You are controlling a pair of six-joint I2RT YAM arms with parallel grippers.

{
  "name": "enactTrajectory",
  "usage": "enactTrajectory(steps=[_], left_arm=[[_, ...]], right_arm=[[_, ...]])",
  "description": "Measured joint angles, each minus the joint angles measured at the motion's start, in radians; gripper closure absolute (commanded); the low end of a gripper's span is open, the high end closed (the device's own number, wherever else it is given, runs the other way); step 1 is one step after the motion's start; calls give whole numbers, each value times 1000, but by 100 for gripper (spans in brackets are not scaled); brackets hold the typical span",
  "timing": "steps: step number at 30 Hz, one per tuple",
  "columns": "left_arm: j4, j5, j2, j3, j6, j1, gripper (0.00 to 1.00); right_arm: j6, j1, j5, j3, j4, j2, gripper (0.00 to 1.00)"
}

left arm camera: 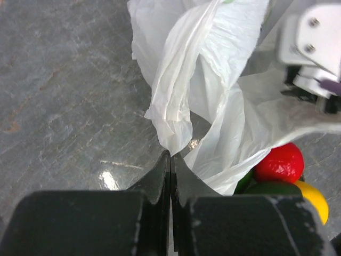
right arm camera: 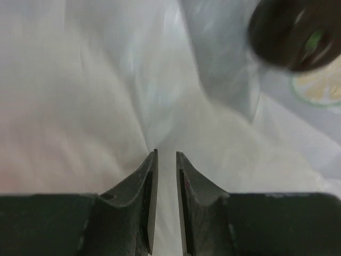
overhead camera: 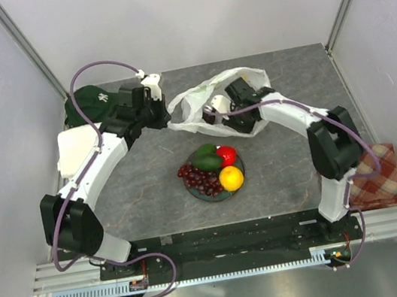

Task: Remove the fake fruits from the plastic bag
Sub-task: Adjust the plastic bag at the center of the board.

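The white plastic bag (overhead camera: 221, 99) lies crumpled at the table's back centre. My left gripper (overhead camera: 169, 121) is shut on a fold of its edge (left arm camera: 170, 152), at the bag's left side. My right gripper (overhead camera: 215, 111) reaches inside the bag (right arm camera: 106, 80); its jaws stand a narrow gap apart with nothing between them. A dark round fruit (right arm camera: 290, 34) lies blurred inside the bag, ahead and to the right of those fingertips. On the teal plate (overhead camera: 217, 197) sit a dark red grape bunch (overhead camera: 200, 179), two green pieces (overhead camera: 205, 159), a red apple (overhead camera: 226, 155) and a yellow-orange fruit (overhead camera: 232, 178).
A dark green cap (overhead camera: 91, 101) lies at the back left, with a white object (overhead camera: 73, 150) beside the left arm. A red checked cloth (overhead camera: 375, 176) lies at the right edge. The plate sits just in front of the bag, between the arms.
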Motion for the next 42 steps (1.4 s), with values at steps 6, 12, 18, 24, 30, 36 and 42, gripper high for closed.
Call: enactTrajectory(steps=[6, 12, 18, 24, 30, 36, 42], left_arm=[[-16, -11, -53, -99, 11, 0, 88], [-22, -28, -57, -120, 28, 0, 81], [-22, -32, -44, -120, 36, 0, 82], [-23, -34, -22, -120, 39, 0, 82], [-23, -34, -18, -119, 40, 0, 82], [-22, -34, -6, -118, 40, 0, 85], [-23, -35, 8, -98, 40, 0, 86]], right_arm=[[40, -5, 26, -290, 35, -306, 2], [115, -100, -21, -241, 173, -308, 2], [145, -145, -64, -80, 229, -50, 2], [175, -145, -63, 101, 232, 178, 2], [199, -145, -44, 254, 228, 277, 2], [214, -145, -64, 321, 218, 294, 2], [220, -145, -105, 393, 155, 293, 4]])
